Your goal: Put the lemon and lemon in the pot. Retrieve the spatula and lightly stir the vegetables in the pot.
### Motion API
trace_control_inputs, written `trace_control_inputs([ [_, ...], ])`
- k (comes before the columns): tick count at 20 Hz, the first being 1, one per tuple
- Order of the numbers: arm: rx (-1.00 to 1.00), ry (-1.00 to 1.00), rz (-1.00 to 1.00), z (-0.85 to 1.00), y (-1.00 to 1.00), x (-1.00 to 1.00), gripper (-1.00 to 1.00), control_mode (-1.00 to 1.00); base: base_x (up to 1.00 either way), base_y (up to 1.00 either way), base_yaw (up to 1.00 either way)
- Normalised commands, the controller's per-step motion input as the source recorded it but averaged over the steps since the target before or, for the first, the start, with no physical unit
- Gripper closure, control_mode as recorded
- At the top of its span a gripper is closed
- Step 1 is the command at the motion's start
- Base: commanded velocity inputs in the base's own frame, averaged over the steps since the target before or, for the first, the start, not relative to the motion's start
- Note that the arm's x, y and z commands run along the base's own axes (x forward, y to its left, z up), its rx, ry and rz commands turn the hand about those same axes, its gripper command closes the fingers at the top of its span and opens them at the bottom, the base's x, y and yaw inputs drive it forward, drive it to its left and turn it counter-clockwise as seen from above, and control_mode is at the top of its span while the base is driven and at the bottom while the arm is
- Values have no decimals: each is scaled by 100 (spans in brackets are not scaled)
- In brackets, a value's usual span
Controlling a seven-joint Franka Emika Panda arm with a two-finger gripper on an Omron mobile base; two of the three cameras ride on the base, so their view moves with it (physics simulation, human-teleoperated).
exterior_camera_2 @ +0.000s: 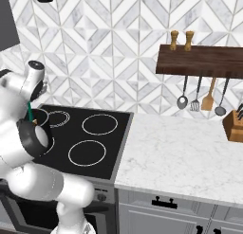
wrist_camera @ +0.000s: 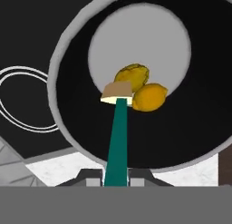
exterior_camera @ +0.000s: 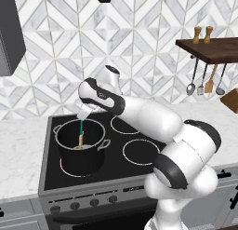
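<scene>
Gripper (wrist_camera: pixel 116 175) clamped on the green-handled spatula (wrist_camera: pixel 118 128), blade touching 2 lemons (wrist_camera: pixel 140 87) on the floor of the pot (exterior_camera: pixel 80 152); a hard sweep could tip it.

Two wooden shakers (exterior_camera_2: pixel 182 40) top a dark shelf (exterior_camera_2: pixel 199 61); seemingly four utensils (exterior_camera_2: pixel 201 95) hang beneath.

A black stovetop (exterior_camera: pixel 139 131) with white burner rings sits flush between two stretches of white marble counter (exterior_camera_2: pixel 180 148). The black pot (exterior_camera: pixel 81 152) stands on the front left burner; the other three rings are bare. On the counter to the right, a wooden knife block (exterior_camera_2: pixel 234 125) stands at the far edge, against the tiled wall.
</scene>
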Motion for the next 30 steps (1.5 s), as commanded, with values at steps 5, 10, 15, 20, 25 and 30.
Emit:
trace_control_inputs([
  [5, 0, 8, -7, -56, 50, -4, 100, -100, 0, 0, 0],
  [10, 0, 0, -14, 19, -6, -54, 100, -100, 0, 0, 0],
  [15, 0, 0, -16, 34, -25, -68, 100, -100, 0, 0, 0],
  [20, 1, 7, -16, -4, -1, -20, 100, -100, 0, 0, 0],
  [25, 3, 10, -12, -32, 9, 0, 100, -100, 0, 0, 0],
  [30, 9, 4, -5, -38, 41, 18, 100, -100, 0, 0, 0],
])
